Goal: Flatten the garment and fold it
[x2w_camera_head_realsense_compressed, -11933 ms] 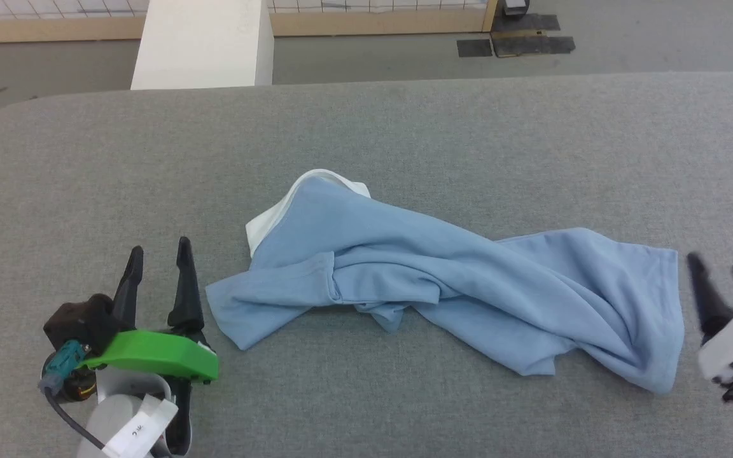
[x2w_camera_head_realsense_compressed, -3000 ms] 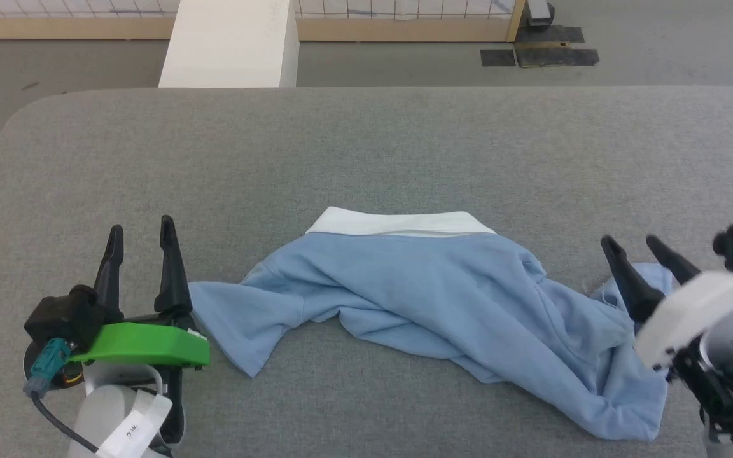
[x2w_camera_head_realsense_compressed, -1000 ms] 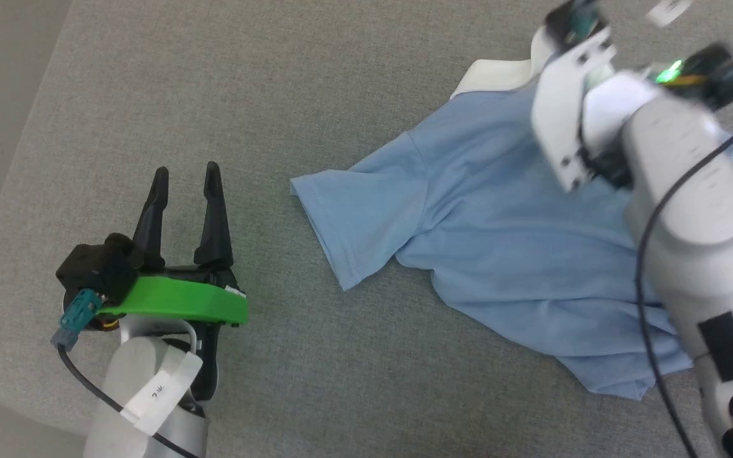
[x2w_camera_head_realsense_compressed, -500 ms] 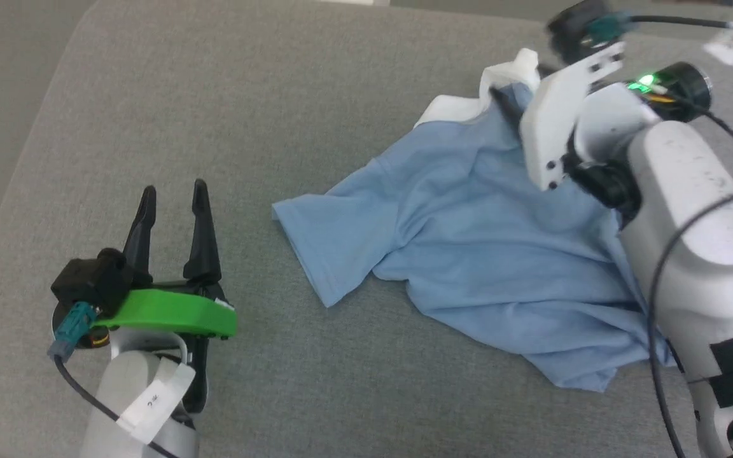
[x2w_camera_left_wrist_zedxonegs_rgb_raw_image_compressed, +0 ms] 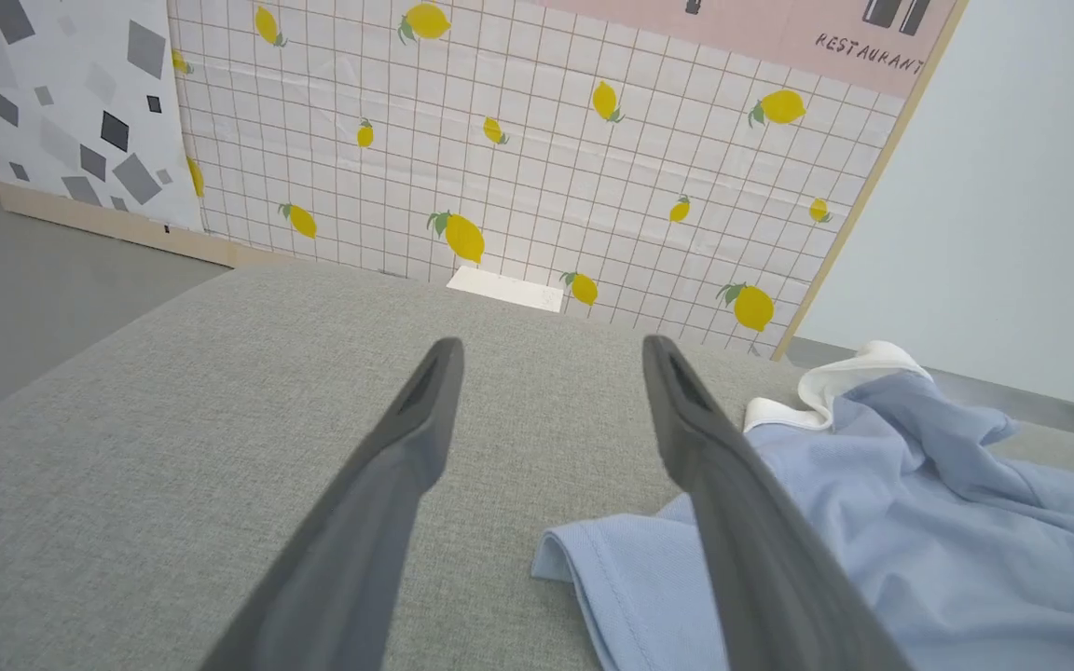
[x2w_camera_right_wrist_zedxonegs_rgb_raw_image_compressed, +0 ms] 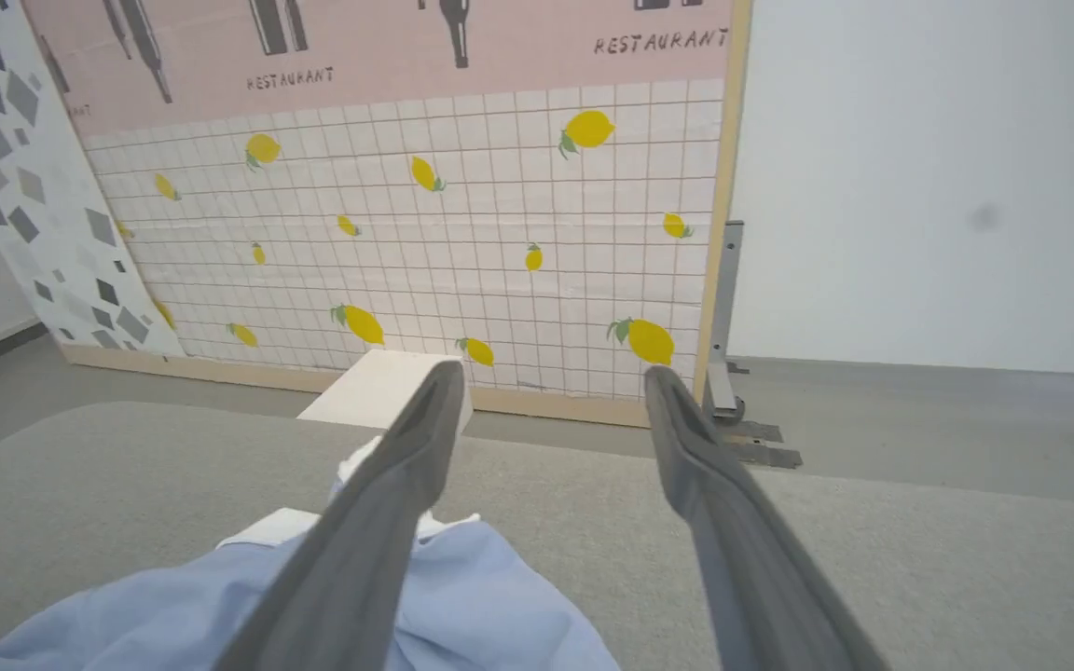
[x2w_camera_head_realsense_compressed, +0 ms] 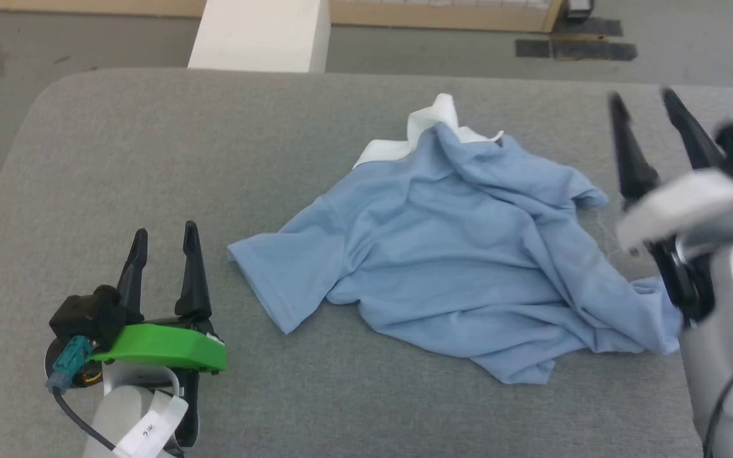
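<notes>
The grey cloth-covered table (x2w_camera_head_realsense_compressed: 150,159) spreads under the light blue short-sleeved knit T-shirt (x2w_camera_head_realsense_compressed: 455,267). The shirt lies crumpled on it, partly opened out, its right half heaped in ridges. It looks light, soft and limp. It will likely sag and drag into folds rather than keep a shape, and it is neither slippery nor fragile. The firmer stitched edges look like the best holds, a shoulder seam or the bottom hem, pinched through one layer only.

The right gripper (x2w_camera_head_realsense_compressed: 641,95) has its long dark fingers spread and holds nothing. It stands just off the shirt's rumpled right edge, toward the far side. The left gripper (x2w_camera_head_realsense_compressed: 165,229), fingers also spread and empty, sits just off the shirt's left sleeve (x2w_camera_head_realsense_compressed: 277,280) without touching it. The white neck panel (x2w_camera_head_realsense_compressed: 430,121) stands bunched at the shirt's far edge.
</notes>
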Tool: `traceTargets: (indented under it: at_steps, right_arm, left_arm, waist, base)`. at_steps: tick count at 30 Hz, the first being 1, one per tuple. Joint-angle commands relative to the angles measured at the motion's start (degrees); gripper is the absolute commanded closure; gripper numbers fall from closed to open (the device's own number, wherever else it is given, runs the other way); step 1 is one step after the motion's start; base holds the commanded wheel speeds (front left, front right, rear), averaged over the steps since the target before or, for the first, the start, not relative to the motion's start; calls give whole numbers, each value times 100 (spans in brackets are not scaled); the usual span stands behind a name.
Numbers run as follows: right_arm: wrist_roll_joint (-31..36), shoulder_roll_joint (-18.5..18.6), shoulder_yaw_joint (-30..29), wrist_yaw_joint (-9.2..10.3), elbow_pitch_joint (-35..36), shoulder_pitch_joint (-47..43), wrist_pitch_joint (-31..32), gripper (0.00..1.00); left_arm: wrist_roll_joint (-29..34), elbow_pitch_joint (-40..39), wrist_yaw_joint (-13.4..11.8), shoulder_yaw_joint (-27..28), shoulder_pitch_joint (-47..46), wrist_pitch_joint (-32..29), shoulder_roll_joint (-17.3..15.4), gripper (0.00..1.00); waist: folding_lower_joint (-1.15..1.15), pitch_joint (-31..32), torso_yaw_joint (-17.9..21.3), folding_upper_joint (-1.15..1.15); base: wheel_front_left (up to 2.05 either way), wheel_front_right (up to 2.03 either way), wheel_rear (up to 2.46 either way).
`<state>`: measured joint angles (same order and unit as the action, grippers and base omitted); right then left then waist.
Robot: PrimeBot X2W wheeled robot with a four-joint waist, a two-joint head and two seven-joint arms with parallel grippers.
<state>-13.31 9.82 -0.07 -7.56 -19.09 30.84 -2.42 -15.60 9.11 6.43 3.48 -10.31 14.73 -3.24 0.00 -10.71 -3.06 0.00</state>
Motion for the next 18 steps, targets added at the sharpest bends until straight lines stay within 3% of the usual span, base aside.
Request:
traceTargets:
  at_steps: [1, 13, 18]
  right_arm:
    - [51, -63, -163, 8, 78, -275, -134, 0]
    - [101, -507, -864, 8, 815, -1931, -286, 0]
    - [113, -576, -967, 8, 1079, -1991, -199, 0]
  left_arm:
    - [62, -7, -9, 15, 79, 27, -15, 0]
    - [56, 108, -59, -38, 200, -30, -49, 0]
    - [142, 255, -52, -188, -188, -585, -255, 0]
  waist:
    - [0, 163, 162, 0]
    - [0, 205, 244, 0]
    - [0, 96, 240, 0]
  base:
    - [0, 0, 0]
    - [0, 0, 0]
    - [0, 0, 0]
